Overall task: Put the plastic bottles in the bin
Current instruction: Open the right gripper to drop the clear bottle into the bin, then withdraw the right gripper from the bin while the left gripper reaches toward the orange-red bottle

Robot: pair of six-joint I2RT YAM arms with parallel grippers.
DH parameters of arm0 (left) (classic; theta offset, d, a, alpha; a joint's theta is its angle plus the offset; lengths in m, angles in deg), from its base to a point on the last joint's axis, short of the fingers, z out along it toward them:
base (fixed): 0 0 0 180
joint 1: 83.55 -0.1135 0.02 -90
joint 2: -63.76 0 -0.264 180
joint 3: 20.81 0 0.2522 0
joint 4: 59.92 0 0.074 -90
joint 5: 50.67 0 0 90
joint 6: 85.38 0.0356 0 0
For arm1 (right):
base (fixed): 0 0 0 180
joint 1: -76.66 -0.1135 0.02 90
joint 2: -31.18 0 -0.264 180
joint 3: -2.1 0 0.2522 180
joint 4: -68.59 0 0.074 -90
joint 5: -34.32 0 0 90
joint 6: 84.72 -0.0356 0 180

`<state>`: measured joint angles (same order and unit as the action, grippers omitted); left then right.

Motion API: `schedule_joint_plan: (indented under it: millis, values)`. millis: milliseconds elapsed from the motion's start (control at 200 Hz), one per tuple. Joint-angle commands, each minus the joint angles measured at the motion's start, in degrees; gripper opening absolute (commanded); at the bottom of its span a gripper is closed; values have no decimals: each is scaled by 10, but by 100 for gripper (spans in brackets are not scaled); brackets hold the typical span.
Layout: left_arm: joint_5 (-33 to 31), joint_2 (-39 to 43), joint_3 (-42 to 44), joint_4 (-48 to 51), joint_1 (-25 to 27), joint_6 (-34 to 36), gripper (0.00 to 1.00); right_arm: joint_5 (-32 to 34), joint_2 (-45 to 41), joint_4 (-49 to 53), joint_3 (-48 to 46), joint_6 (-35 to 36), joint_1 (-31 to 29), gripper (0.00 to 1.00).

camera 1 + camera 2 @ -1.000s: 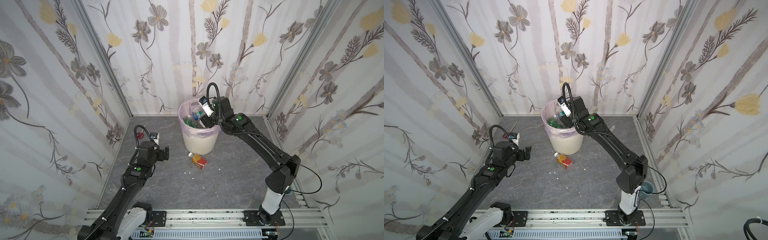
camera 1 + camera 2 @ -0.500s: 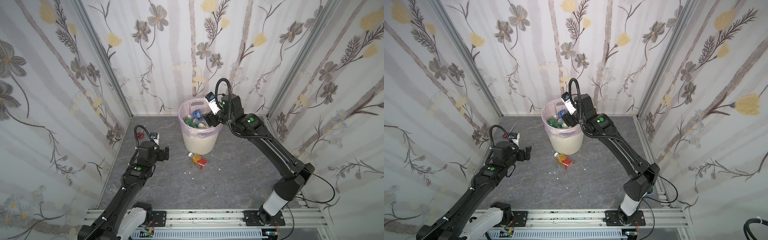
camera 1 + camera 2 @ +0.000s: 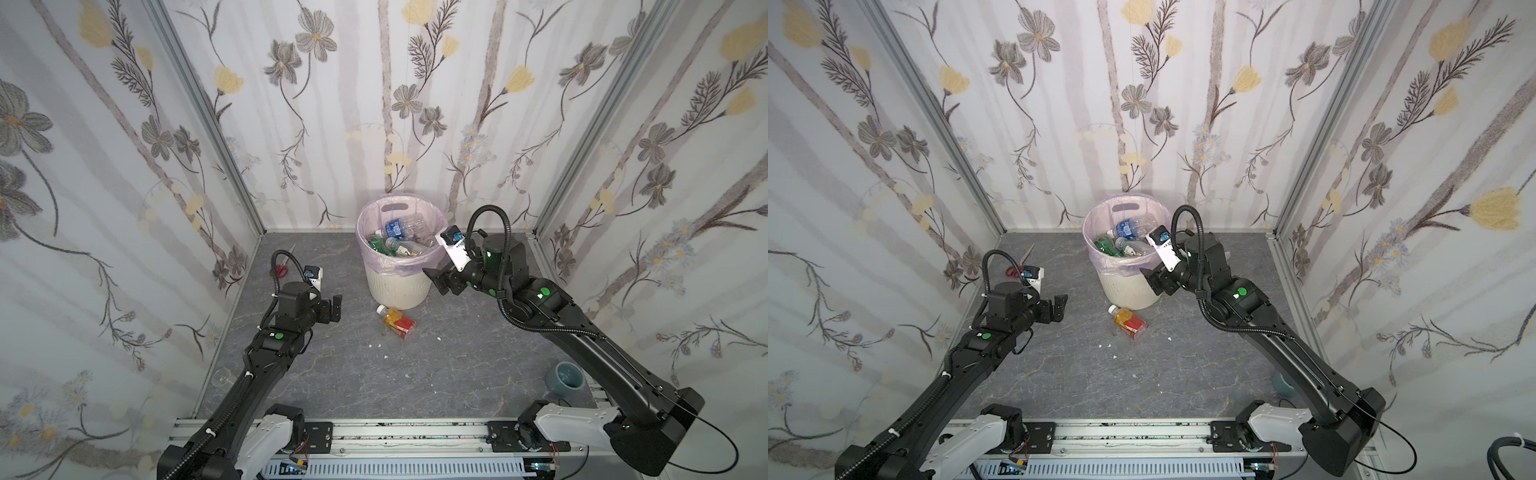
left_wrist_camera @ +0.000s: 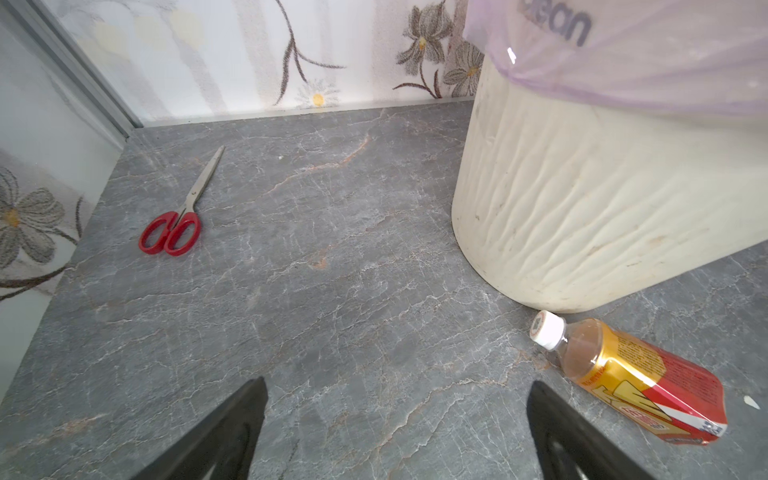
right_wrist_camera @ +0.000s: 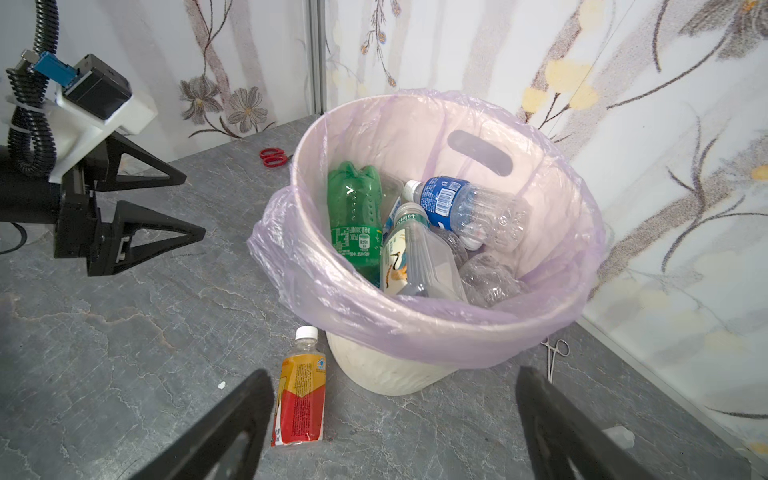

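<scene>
The cream ribbed bin [image 3: 395, 291] [image 3: 1125, 289] [image 5: 386, 376] with a pink liner stands at the back of the grey floor. It holds several plastic bottles [image 3: 397, 243], among them a green one [image 5: 353, 208] and a blue-labelled clear one [image 5: 449, 203]. An orange bottle [image 3: 398, 322] [image 3: 1129, 322] [image 4: 631, 378] [image 5: 301, 399] with a white cap lies on the floor just in front of the bin. My right gripper [image 3: 434, 280] [image 5: 392, 376] hangs open and empty beside the bin's right wall. Left of the bin, my left gripper [image 3: 336, 309] [image 4: 397, 382] is open and empty.
Red-handled scissors [image 3: 281, 270] [image 4: 174, 224] lie near the back left corner. Steel forceps [image 5: 555, 353] lie behind the bin on its right. A grey-blue cup [image 3: 565, 376] sits at the front right. Small white crumbs dot the floor. Wallpapered walls close in three sides.
My right gripper has pulled back from above the bin and come down beside its right wall, its jaws opening wider. The left arm has not moved.
</scene>
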<state>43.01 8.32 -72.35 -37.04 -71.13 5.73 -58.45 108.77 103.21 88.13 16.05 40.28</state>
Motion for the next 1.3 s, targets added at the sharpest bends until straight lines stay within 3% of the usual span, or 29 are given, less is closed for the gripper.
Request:
schedule_joint_plan:
  millis: [0,210,500,670,830,1294]
  values:
    - [38,-13,-9,-19,1,-27,99,4,-31,-49,-47,-36,16,92]
    - [59,-35,-13,-23,14,-111,98,6,-95,-79,-133,-73,71,94]
    - [-8,-20,13,-31,97,-250,98,-9,-124,-121,-187,-92,140,96]
    - [-56,-70,8,-41,170,-338,98,-15,-121,-129,-200,-100,146,96]
    - [-31,-126,26,-109,194,-449,97,-15,-132,-135,-217,-100,150,96]
    - [-15,-234,9,-184,254,-565,93,-21,-157,-145,-254,-91,165,97]
